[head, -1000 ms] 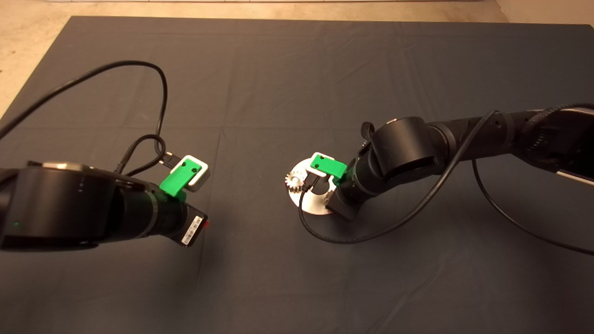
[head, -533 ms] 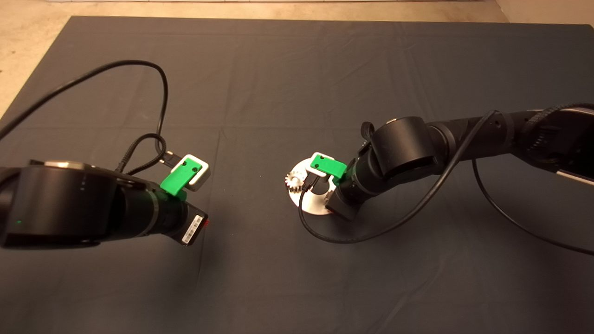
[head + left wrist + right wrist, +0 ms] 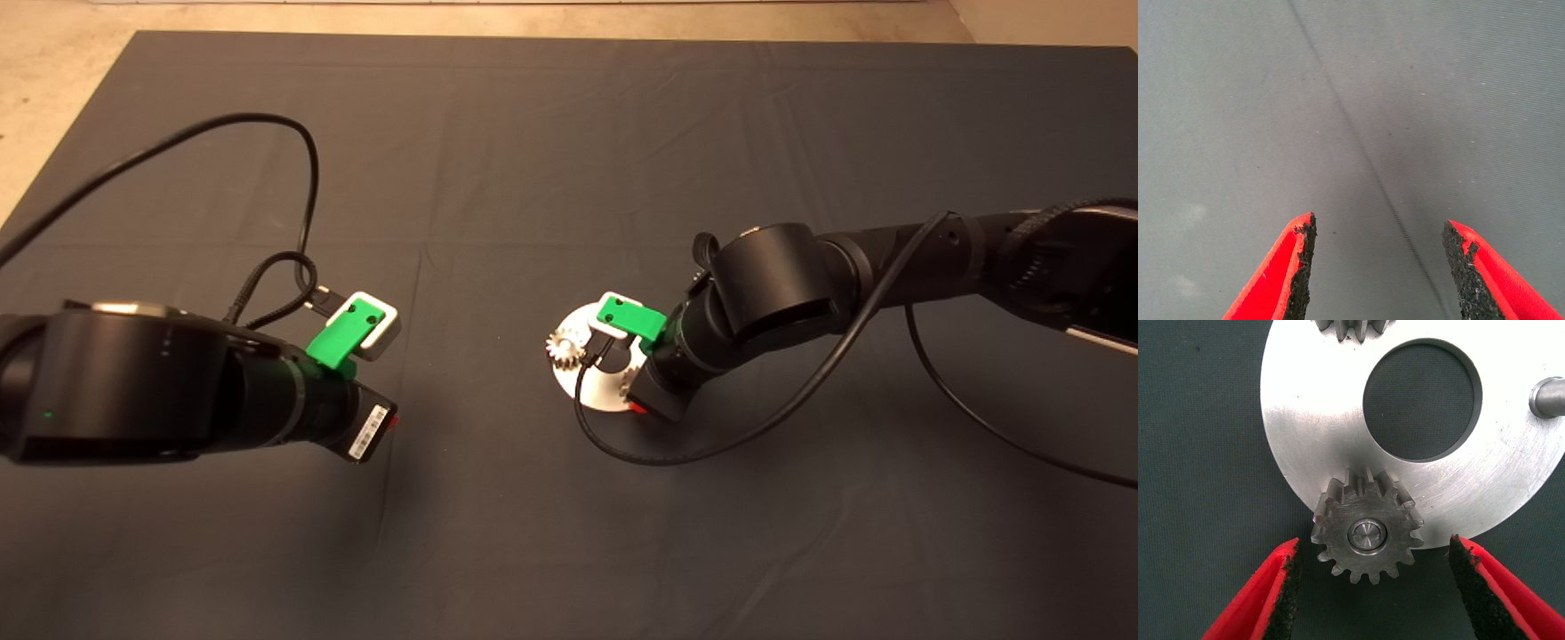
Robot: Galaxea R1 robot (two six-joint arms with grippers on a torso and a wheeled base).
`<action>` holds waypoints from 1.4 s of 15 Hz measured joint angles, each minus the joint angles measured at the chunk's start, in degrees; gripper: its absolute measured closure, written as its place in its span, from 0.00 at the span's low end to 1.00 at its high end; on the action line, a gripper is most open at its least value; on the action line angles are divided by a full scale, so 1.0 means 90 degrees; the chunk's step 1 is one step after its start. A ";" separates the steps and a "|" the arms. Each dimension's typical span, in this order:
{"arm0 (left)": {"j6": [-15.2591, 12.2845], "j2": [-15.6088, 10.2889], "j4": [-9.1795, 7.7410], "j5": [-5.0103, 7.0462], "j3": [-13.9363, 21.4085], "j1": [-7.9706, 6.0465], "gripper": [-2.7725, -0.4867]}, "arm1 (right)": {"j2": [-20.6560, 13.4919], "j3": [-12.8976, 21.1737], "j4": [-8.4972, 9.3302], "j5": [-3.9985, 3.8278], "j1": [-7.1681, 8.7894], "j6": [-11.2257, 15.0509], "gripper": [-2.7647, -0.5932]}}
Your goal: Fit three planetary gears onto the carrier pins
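Observation:
The round silver disc [image 3: 594, 394] lies right of the mat's middle, with the right gripper [image 3: 637, 407] over its near edge. In the right wrist view the disc [image 3: 1305, 420] carries a planetary gear [image 3: 1367, 535] seated on a carrier pin at its rim. My right gripper [image 3: 1375, 543] is open, one finger on each side of this gear and not touching it. A second gear [image 3: 1351, 328] sits at the far rim and also shows in the head view [image 3: 563, 345]. One pin [image 3: 1548, 397] stands bare. No third gear is in view. My left gripper [image 3: 1378, 223] is open and empty over bare mat.
The left arm's black cable [image 3: 307, 178] loops over the mat at the left. The right arm's cable [image 3: 711, 444] hangs in a loop in front of the disc. The beige floor [image 3: 53, 53] shows past the mat's far left corner. A crease [image 3: 1358, 147] crosses the mat.
The right gripper has opened wider, so a red finger now shows at the disc's near edge. The left arm has shifted slightly. The gear at the disc's left has not moved.

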 joint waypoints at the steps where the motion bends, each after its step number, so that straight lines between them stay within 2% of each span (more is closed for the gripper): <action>1: 0.0004 0.0002 0.0000 -0.0002 -0.0016 -0.0001 0.64 | 0.0000 0.0000 0.0002 0.0001 0.0001 0.0000 0.52; 6: 0.0206 0.0015 0.0003 0.0000 -0.0249 0.0001 0.64 | 0.0000 0.0000 0.0002 0.0001 0.0001 0.0008 0.39; 7: 0.0214 0.0018 0.0005 0.0000 -0.0260 0.0002 0.64 | -0.0004 0.0000 0.0002 -0.0002 0.0003 0.0008 0.34; 11: 0.0297 0.0014 0.0005 -0.0003 -0.0260 0.0001 0.64 | -0.0128 0.0000 0.0002 0.0001 0.0041 0.0061 0.26; 13: 0.0333 0.0011 0.0005 0.0000 -0.0260 0.0002 0.64 | -0.0256 0.0000 0.0002 0.0001 0.0277 0.0210 0.26; 17: 0.0337 -0.0016 0.0005 -0.0003 -0.0257 0.0002 0.64 | -0.0597 0.0000 0.0003 -0.0003 0.1047 0.0664 0.26; 18: 0.0337 -0.0022 0.0005 -0.0003 -0.0257 0.0002 0.64 | -0.0691 0.0000 0.0006 0.0004 0.1150 0.0767 0.26; 20: 0.0337 -0.0037 0.0008 -0.0003 -0.0208 0.0002 0.64 | -0.0838 0.0008 0.0018 0.0004 0.1142 0.0819 0.26; 21: 0.0337 -0.0040 0.0005 0.0000 -0.0154 0.0002 0.64 | -0.0972 0.0015 0.0020 0.0038 0.1113 0.0824 0.26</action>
